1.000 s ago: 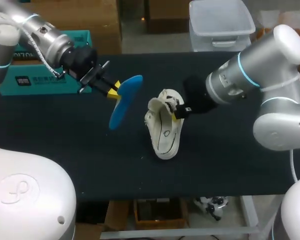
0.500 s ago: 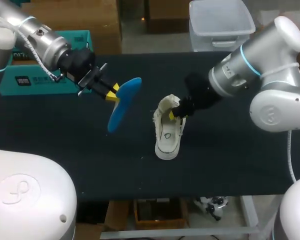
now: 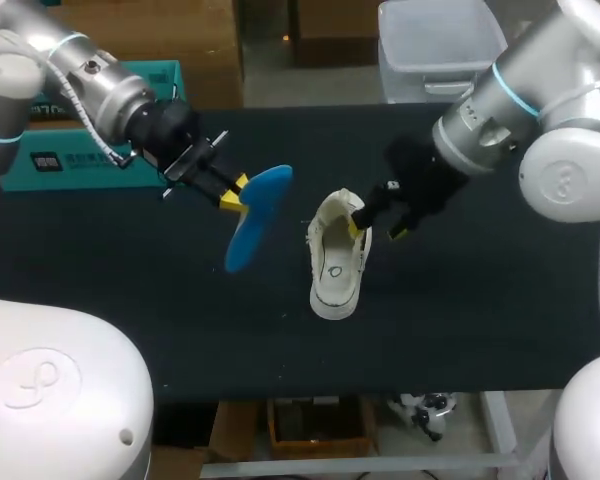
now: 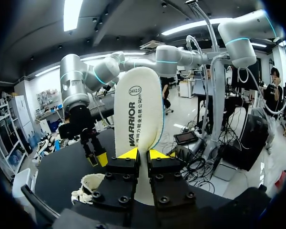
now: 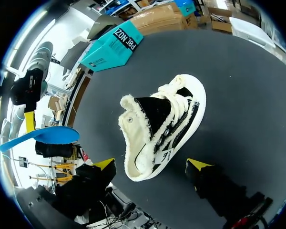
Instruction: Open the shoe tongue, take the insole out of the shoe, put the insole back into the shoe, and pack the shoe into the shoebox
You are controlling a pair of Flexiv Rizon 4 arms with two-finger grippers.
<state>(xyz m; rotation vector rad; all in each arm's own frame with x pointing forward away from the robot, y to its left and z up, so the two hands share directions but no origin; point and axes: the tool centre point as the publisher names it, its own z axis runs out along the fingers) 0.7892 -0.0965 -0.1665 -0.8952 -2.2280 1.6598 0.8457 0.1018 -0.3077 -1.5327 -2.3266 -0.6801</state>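
A white canvas shoe point(image 3: 335, 262) stands on its sole mid-table, its mouth spread wide. My right gripper point(image 3: 377, 229) hangs open at the shoe's far end, one finger over the right rim, the other to the right of the shoe. In the right wrist view the shoe point(image 5: 162, 124) lies just ahead of that gripper point(image 5: 151, 165). My left gripper point(image 3: 234, 190) holds the blue insole point(image 3: 256, 218) in the air to the left of the shoe. In the left wrist view this gripper point(image 4: 142, 153) is shut on the insole point(image 4: 138, 107), pale side showing. The teal shoebox point(image 3: 85, 140) sits at the table's far left.
The black table top point(image 3: 480, 320) stretches bare to the front and right of the shoe. In the left wrist view the shoe point(image 4: 88, 188) and my right gripper point(image 4: 96, 157) lie beyond and beside the held insole.
My right gripper has opened and let go of the shoe, then drawn back a little. The shoe has settled upright. The left arm has shifted slightly right with the insole.
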